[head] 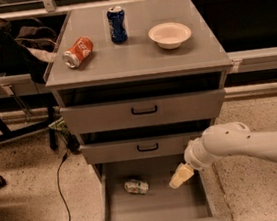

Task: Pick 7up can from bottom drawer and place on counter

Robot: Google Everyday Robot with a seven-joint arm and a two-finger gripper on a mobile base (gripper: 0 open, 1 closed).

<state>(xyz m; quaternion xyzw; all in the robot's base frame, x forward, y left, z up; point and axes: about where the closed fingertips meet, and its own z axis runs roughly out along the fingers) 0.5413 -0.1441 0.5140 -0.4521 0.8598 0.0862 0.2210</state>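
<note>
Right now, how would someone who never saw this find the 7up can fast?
Look at the grey cabinet and go down to the bottom drawer, pulled open. The 7up can lies on its side there, left of the gripper. It is pale silver-green, unlike the orange can and blue can up on the counter.

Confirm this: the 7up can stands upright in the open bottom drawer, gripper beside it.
Wrong: in the camera view the 7up can lies on its side in the open bottom drawer, with the gripper beside it.
</note>
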